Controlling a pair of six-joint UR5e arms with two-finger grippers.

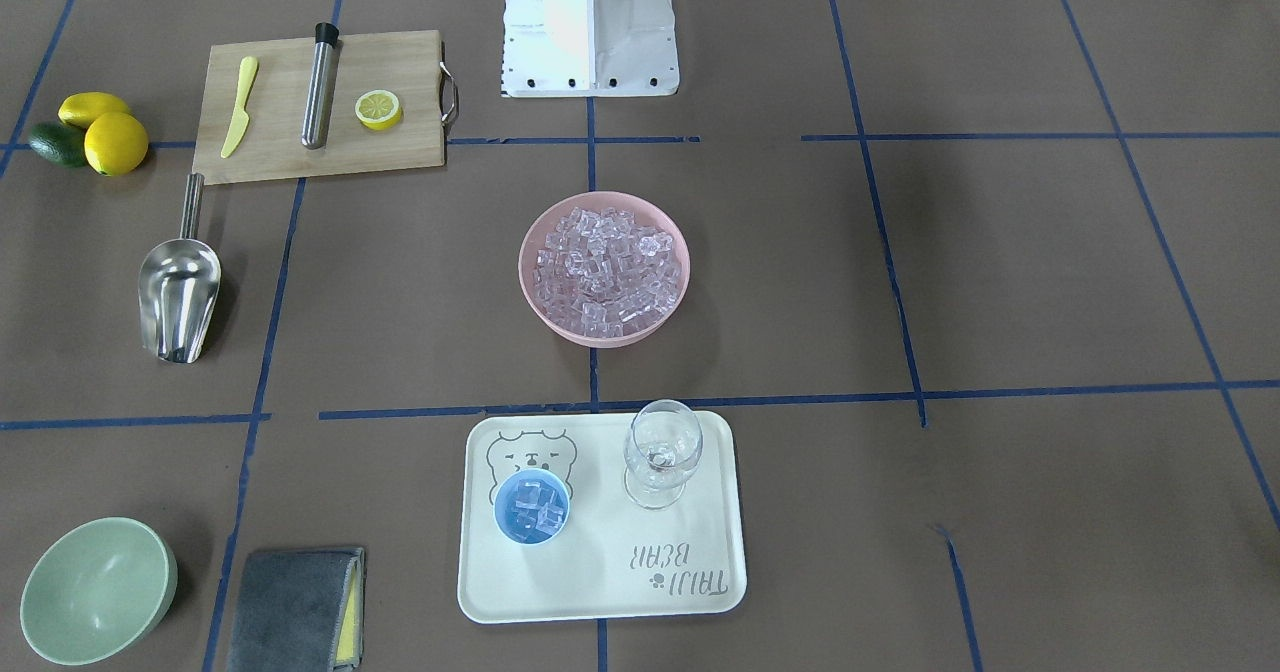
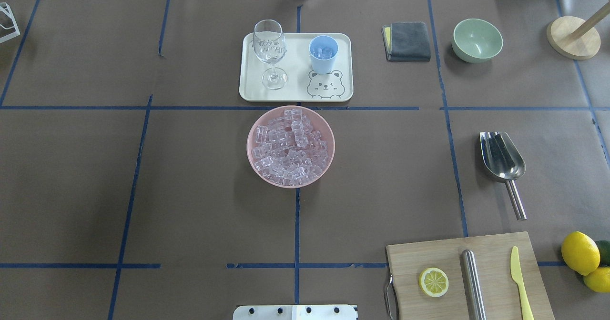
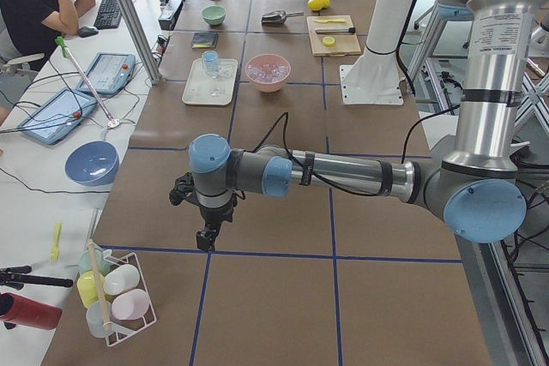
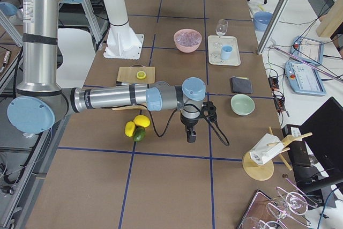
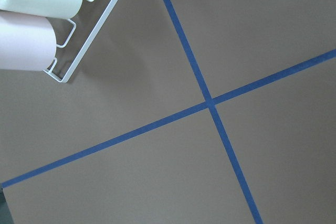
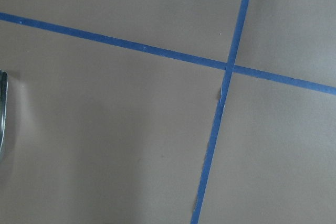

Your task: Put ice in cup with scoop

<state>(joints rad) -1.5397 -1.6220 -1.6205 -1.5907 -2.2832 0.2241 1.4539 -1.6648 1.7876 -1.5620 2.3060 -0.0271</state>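
Seemingly no step is under way: left fingers (image 3: 206, 239) and right fingers (image 4: 191, 137) hang at the far ends, apart or together I cannot tell. The scoop (image 2: 501, 155) lies free on the surface (image 2: 190, 191). Ice (image 2: 289, 147) fills the bowl (image 2: 251, 136), and a few cubes sit in the cup (image 2: 323, 53). The next move likely calls for gripping the scoop's handle.

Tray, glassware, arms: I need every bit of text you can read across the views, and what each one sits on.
"TAIJI BEAR": printed on the tray, upside down in the front-facing view.
Lettering seen through the wine glass: the tray's own print.
White sticker on the left arm's upright section: print too small to read.
Nothing else legible in any view.
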